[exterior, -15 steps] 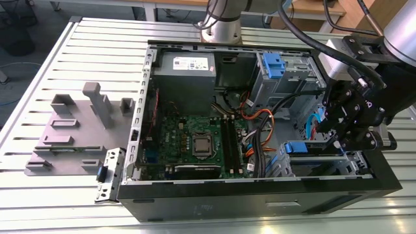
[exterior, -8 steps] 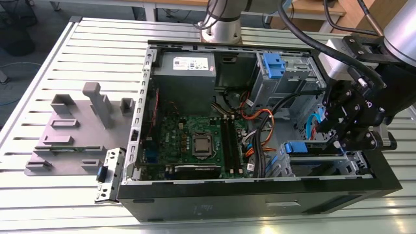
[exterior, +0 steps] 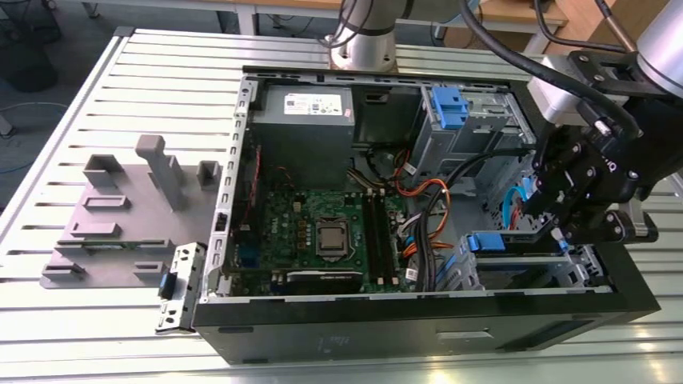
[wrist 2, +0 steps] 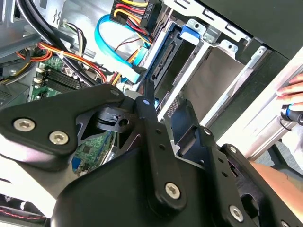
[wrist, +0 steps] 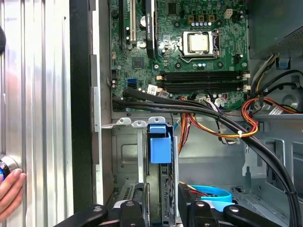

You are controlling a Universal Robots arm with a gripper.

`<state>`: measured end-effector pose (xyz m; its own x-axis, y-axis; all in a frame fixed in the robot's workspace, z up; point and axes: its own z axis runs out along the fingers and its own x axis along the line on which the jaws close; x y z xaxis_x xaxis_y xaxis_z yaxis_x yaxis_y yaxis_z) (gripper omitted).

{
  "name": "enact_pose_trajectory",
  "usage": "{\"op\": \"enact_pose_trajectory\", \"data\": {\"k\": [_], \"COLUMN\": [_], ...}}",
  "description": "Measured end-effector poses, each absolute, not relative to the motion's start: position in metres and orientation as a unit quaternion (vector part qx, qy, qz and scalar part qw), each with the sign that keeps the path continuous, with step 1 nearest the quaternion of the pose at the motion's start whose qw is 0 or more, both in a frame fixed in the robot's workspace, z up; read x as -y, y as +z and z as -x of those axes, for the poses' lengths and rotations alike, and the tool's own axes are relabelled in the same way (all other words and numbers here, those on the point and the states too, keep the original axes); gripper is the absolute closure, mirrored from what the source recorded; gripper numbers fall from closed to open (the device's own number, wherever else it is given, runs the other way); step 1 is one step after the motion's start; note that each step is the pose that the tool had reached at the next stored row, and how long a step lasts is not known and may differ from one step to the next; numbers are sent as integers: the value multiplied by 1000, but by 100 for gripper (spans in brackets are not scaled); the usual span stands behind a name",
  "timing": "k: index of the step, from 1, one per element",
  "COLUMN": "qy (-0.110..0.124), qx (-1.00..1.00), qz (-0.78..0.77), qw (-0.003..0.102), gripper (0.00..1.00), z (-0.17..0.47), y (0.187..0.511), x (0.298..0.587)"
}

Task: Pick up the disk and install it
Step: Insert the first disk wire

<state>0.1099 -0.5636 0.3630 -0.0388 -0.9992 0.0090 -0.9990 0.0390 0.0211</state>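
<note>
Hanging over the open case at about 4 o'clock in the exterior view, I am holding my gripper low above the drive cage, in the corner by the case's black front wall. The disk is standing on edge inside that cage. Its blue handle end is pointing toward 9 o'clock, at the motherboard, and its body is running off beneath my gripper.

In the first wrist view my gripper is lining up directly over the disk's thin edge, close against it. Whether I am clenching the disk or am released from it, I cannot tell. A blue flat cable is curling just beside the disk. Black cables and a bundle of red, orange and yellow wires are crossing between the cage and the motherboard.

Elsewhere in the exterior view, the power supply is sitting at the case's 11 o'clock, and a tall blue latch is standing at its 1 o'clock. A grey fixture is lying on the slatted table at 9 o'clock, right beside the case. A person's hand is resting on the table outside the case wall.
</note>
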Motion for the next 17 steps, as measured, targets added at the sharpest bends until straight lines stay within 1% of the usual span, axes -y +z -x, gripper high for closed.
{"op": "enact_pose_trajectory", "data": {"k": [17], "qy": [-4], "qx": [721], "qz": [-693], "qw": [10], "gripper": [58], "z": [-110], "y": [369], "x": [561]}}
